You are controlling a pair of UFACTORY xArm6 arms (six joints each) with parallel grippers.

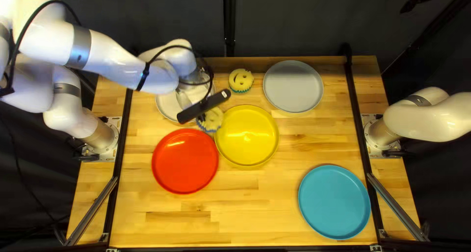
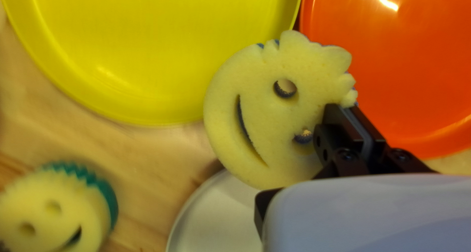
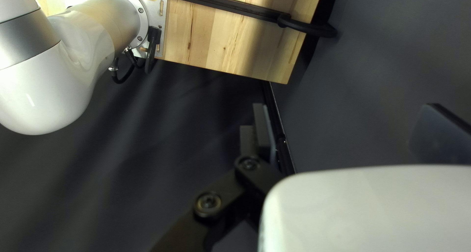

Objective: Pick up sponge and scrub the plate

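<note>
Left gripper (image 2: 349, 106) nearly closed, pinching the round yellow smiley foam sponge with blue backing (image 2: 255, 114) by its scalloped edge, probably to leave most of the pad free. Sponge sits over where the yellow round plate (image 2: 147, 51) and red round plate (image 2: 407, 61) meet; clearance hard to judge. Eye near grip looks squashed. Right gripper (image 3: 351, 129) wide open, holding nothing, off the table.

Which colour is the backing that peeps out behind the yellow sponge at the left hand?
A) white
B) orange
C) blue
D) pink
C: slivers of blue show behind the scalloped edge of the sponge at the left hand.
</note>
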